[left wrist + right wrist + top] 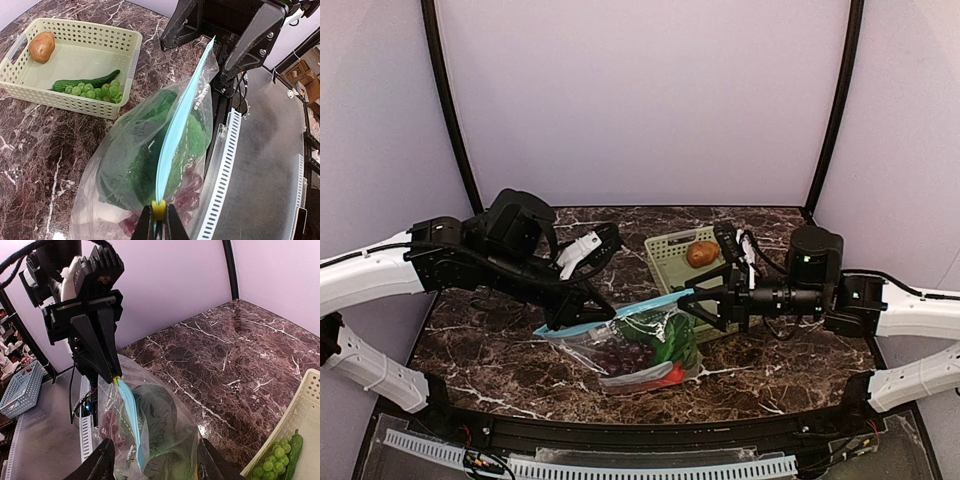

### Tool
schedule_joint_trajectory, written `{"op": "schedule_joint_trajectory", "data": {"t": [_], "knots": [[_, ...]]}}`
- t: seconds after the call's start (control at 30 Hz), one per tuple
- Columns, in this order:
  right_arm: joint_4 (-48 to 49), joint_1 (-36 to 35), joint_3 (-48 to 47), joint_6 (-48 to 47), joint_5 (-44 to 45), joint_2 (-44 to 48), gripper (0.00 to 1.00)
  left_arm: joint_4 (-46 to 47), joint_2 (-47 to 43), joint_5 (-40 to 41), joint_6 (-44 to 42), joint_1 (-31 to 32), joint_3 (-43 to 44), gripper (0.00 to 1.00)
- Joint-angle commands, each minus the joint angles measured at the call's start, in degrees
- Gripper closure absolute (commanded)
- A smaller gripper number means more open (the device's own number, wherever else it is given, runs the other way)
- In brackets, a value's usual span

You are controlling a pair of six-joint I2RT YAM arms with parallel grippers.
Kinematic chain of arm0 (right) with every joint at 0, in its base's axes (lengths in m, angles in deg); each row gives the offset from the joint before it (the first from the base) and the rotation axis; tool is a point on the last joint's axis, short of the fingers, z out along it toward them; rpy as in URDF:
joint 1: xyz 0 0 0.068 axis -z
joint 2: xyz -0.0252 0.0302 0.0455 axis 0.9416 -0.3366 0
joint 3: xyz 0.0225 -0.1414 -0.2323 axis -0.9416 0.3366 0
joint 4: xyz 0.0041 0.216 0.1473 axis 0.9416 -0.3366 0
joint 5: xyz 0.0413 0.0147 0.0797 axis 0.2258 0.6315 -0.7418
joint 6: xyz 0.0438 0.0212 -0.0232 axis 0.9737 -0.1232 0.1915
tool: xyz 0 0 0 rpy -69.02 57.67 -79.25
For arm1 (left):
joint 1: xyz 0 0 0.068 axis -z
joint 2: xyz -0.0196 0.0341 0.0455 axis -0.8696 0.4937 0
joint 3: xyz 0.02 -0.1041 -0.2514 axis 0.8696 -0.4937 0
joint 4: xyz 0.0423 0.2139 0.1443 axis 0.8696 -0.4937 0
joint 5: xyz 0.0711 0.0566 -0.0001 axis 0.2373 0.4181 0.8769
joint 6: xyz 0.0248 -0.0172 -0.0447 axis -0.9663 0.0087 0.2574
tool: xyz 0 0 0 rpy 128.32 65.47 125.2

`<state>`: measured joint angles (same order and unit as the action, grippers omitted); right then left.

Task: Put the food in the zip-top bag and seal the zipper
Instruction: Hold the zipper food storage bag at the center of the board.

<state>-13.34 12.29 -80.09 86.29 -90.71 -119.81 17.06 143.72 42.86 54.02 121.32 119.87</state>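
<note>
The clear zip-top bag (638, 345) rests on the marble, its top edge held by my left gripper only. Inside it are a leafy green (135, 160), purple grapes (192, 192) and a red pepper (662, 377). My left gripper (158, 222) is shut on the yellow slider (158, 210) at one end of the teal-blue zipper (177, 127). At the zipper's other end, my right gripper (155, 470) stands open, one finger on each side of the bag top. A brown potato (701, 253), green grapes (95, 90) and a long dark green piece (87, 81) lie in the basket.
The pale green lattice basket (665, 243) stands at the back right, just behind my right gripper. A perforated white rail (620, 468) and a metal shelf run along the table's near edge, below the bag.
</note>
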Motion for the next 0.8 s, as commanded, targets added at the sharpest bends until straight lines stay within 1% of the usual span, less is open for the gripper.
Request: {"op": "schedule_joint_trajectory", "data": {"t": [0.0, 0.2, 0.23, 0.33, 0.4, 0.5, 0.6, 0.77], "knots": [[3.76, 0.21, -1.54, 1.26, -1.17, -0.92, 0.52, -1.21, -1.25, -0.54, -0.05, -0.26, -0.59, 0.99], [3.96, 0.21, -2.48, 1.61, -2.16, -2.81, 0.69, -1.41, -1.17, -0.48, -0.13, -0.26, -0.44, 0.99], [4.27, 0.20, -2.36, 1.92, -2.21, -2.98, 0.75, -1.46, -1.26, -0.44, -0.10, -0.25, -0.54, 0.99], [4.82, 0.17, -2.15, 2.30, -2.17, -2.82, 0.80, -1.43, -1.29, -0.40, -0.09, -0.26, -0.66, 0.99], [4.97, 0.17, -2.09, 2.54, -1.86, -2.81, 0.85, -1.37, -1.24, -0.44, -0.07, -0.19, -0.68, 0.99], [4.85, 0.15, -2.22, 2.59, -1.22, -2.89, 1.00, -1.33, -1.18, -0.53, -0.08, -0.26, -0.68, 0.99], [4.11, 0.20, -2.27, 2.83, 0.53, -2.82, 1.00, -1.36, -1.31, -0.44, -0.13, -0.26, -0.65, 0.99], [1.87, 0.40, -2.03, 4.42, 6.25, -1.53, 1.00, -1.56, -1.81, -0.27, 0.17, -0.21, -0.97, 0.99]]}}
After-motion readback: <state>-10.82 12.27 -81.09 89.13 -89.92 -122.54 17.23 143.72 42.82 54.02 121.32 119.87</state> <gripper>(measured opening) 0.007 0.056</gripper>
